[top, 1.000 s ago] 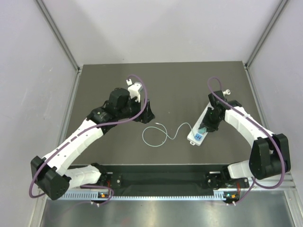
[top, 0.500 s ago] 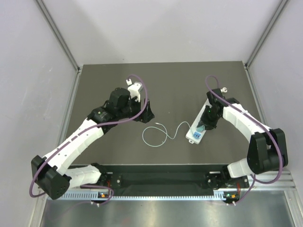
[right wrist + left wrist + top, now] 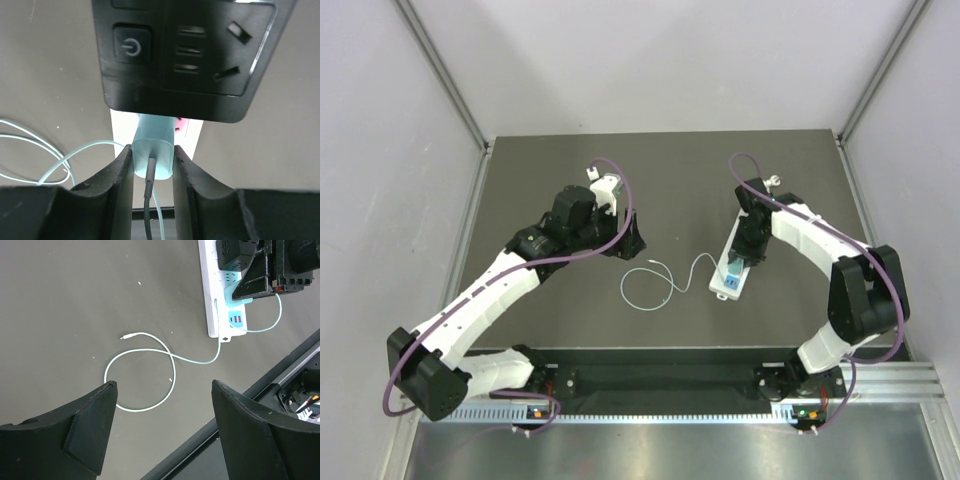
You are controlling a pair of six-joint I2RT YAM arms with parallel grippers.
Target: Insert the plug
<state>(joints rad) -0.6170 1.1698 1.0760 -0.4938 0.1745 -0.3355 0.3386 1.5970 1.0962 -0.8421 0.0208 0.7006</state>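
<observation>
The right gripper (image 3: 152, 149) is clamped on the light-blue plug (image 3: 152, 137). Its two black fingers (image 3: 122, 172) press flat against the plug's sides, and the plug's thin cord runs back out between them. The plug's front end is down on the socket face of the power strip (image 3: 185, 55), just below the separate black adapter with the round power button and the socket slots, and over the strip's white body. From the wrist view I cannot tell whether the prongs are seated in a socket.

In the top view the power strip lies slanted on the right half of the dark table (image 3: 670, 180). The right gripper comes down onto its near half, and the strip's blue end with small ports shows just below the fingers.

The pale cable (image 3: 173, 382) leaves the plug, curves past the strip's end and runs left across the table into one loose loop. Its small connector tip lies free on the surface.

The left gripper (image 3: 164, 390) is well apart from the strip, over the middle of the table. Its jaws are spread wide with nothing between them. Seen from its wrist, the cable loop lies on the table below the gap between the fingers, untouched, and the strip and right gripper show at the upper right.
</observation>
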